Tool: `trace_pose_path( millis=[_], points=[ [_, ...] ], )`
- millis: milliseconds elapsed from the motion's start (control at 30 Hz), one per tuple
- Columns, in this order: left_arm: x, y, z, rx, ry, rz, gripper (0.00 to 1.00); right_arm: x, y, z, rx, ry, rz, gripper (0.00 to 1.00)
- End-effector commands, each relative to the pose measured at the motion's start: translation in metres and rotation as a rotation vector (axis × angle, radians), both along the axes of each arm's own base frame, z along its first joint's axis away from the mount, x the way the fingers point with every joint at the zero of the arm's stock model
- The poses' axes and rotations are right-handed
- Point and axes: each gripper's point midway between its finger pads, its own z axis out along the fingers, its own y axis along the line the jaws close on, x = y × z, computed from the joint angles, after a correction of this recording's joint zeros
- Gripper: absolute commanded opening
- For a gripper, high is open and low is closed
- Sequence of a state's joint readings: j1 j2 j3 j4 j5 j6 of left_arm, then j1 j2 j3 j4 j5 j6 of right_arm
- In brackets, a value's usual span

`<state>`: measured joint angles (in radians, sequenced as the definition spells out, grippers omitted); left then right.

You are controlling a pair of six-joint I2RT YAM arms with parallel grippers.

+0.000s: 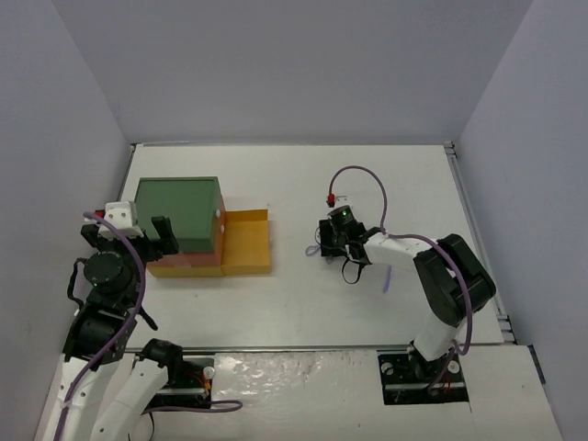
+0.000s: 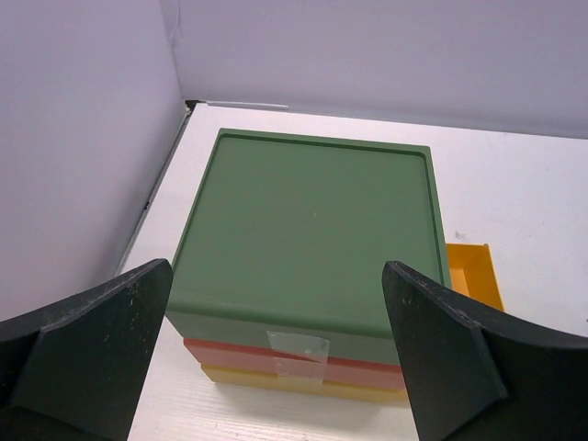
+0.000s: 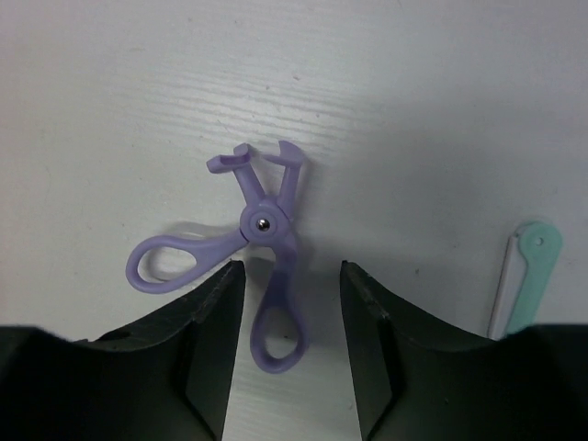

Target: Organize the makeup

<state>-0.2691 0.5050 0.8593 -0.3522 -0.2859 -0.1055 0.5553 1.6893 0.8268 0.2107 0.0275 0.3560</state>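
Straddling lavender scissor-like tool (image 3: 264, 223) handle w/ right end effector (image 3: 292, 280), jaws apart.

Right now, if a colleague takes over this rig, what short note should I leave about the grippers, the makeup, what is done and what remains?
Left gripper: open, empty, by the drawer box.
Right gripper: jaws apart around one handle loop of the lavender tool, not pinching yet.
Tool and mint stick lie on the table.
Yellow drawer: pulled out, nothing seen inside.
Done: drawer open. Left: grip the tool, store it and the stick.
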Motion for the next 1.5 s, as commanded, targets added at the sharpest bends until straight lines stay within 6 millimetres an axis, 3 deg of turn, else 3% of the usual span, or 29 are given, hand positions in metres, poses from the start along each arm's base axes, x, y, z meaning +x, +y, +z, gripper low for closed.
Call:
trace_pose_path(
  millis=[0, 100, 200, 333, 400, 500, 667, 833, 1033, 1167, 1333, 1467],
  points=[
    [0.000, 0.003, 0.020, -0.021, -0.082, 0.020, 0.97, 0.001, -0.008, -0.005, -0.025, 0.001, -0.023, 0.21],
    [-0.003, 0.003, 0.020, -0.032, -0.089, 0.018, 0.97, 0.006, -0.011, 0.013, -0.034, -0.046, -0.025, 0.04],
    [-0.004, 0.003, 0.019, -0.037, -0.088, 0.015, 0.97, 0.014, -0.002, 0.049, -0.006, -0.123, 0.007, 0.00],
    [-0.005, 0.000, 0.017, -0.043, -0.079, 0.001, 0.97, 0.024, 0.030, 0.111, 0.068, -0.243, 0.090, 0.00],
    [-0.008, -0.001, 0.015, -0.052, -0.078, -0.009, 0.97, 0.025, 0.063, 0.148, 0.121, -0.313, 0.160, 0.00],
    [-0.014, 0.001, 0.014, -0.062, -0.092, -0.008, 0.97, 0.021, 0.109, 0.176, 0.172, -0.356, 0.250, 0.00],
    [-0.021, 0.005, 0.013, -0.066, -0.102, 0.006, 0.97, 0.033, 0.166, 0.188, 0.224, -0.369, 0.306, 0.00],
    [-0.024, 0.006, 0.010, -0.070, -0.097, 0.007, 0.97, 0.036, 0.216, 0.179, 0.290, -0.361, 0.366, 0.01],
    [-0.023, 0.005, 0.009, -0.069, -0.092, 0.004, 0.97, 0.040, 0.243, 0.158, 0.294, -0.333, 0.381, 0.20],
    [-0.023, 0.004, 0.009, -0.070, -0.096, 0.002, 0.97, 0.042, 0.236, 0.159, 0.264, -0.341, 0.365, 0.49],
    [-0.023, 0.005, 0.009, -0.070, -0.096, 0.005, 0.97, 0.051, 0.184, 0.166, 0.165, -0.384, 0.262, 0.60],
    [-0.022, 0.004, 0.008, -0.068, -0.090, 0.003, 0.97, 0.056, 0.098, 0.153, 0.083, -0.350, 0.086, 0.61]
  ],
)
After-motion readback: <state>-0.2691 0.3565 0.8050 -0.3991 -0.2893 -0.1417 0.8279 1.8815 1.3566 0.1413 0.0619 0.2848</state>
